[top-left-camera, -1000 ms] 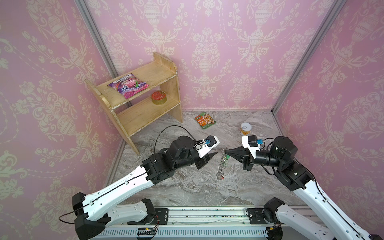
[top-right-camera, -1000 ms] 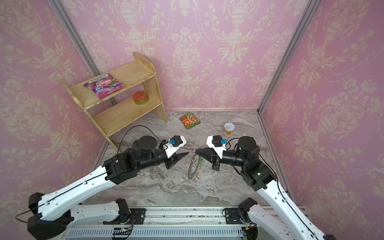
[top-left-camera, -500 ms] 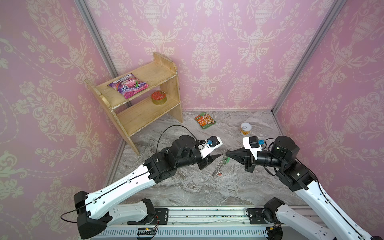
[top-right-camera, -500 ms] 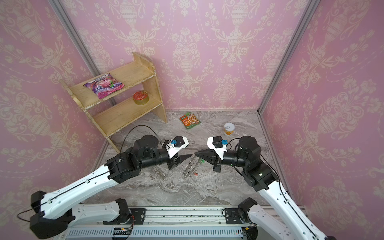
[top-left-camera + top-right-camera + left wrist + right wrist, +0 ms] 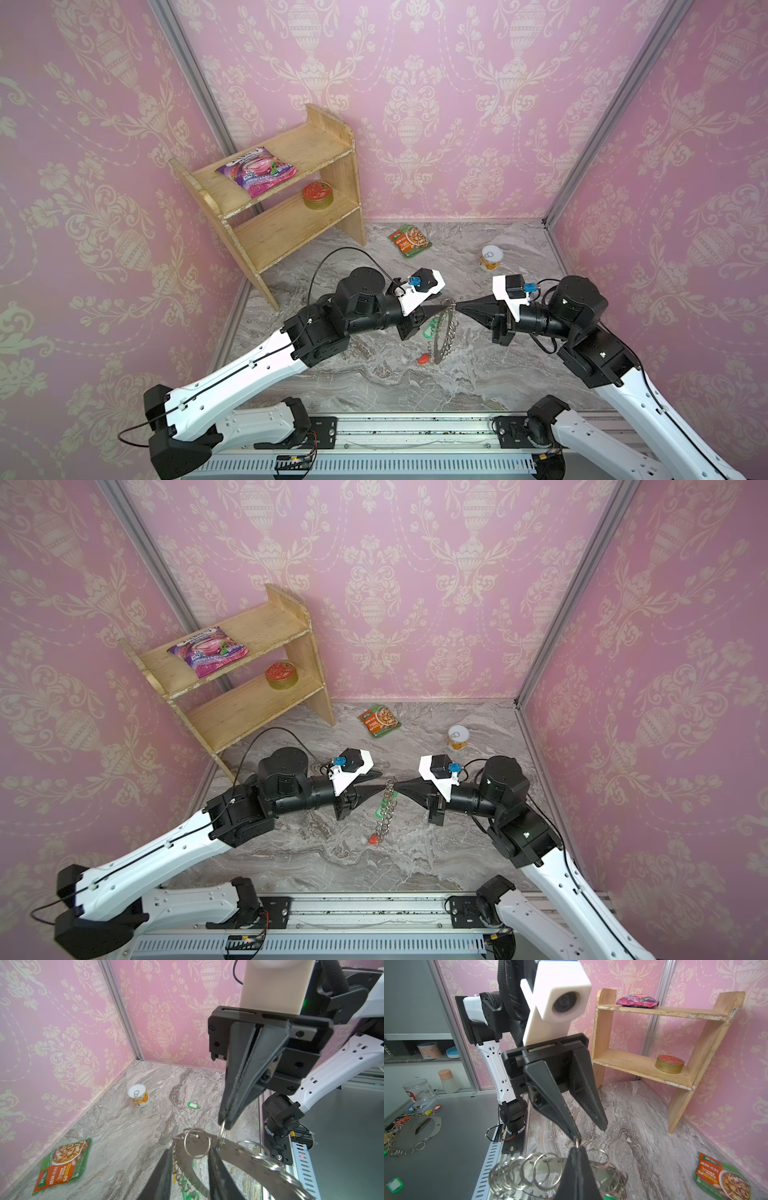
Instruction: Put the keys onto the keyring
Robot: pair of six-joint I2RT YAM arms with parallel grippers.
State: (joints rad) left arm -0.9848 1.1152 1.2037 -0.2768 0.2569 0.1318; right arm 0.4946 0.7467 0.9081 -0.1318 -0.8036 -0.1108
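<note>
The keyring [image 5: 443, 332], a grey metal plate rimmed with wire loops, hangs on edge in both top views. My right gripper [image 5: 457, 307] is shut on one wire loop at its top, as the right wrist view shows [image 5: 578, 1148]. A green key [image 5: 428, 331] and a red key [image 5: 423, 359] dangle from the keyring [image 5: 386, 808], the red one at its lower end. My left gripper [image 5: 190, 1150] is open, its fingers [image 5: 164, 1167] astride the plate's upper edge and a loop. Another green key [image 5: 193, 1105] lies loose on the table.
A wooden shelf [image 5: 291, 208] stands at the back left with a purple packet [image 5: 257, 170] and a red-lidded tin [image 5: 317, 195]. A green-orange food packet [image 5: 410, 241] and a small can [image 5: 491, 257] lie on the marble table [image 5: 374, 386] behind the grippers.
My left gripper has moved right up to the hanging keyring and its jaws have narrowed. The right gripper keeps its grip on the loop.
</note>
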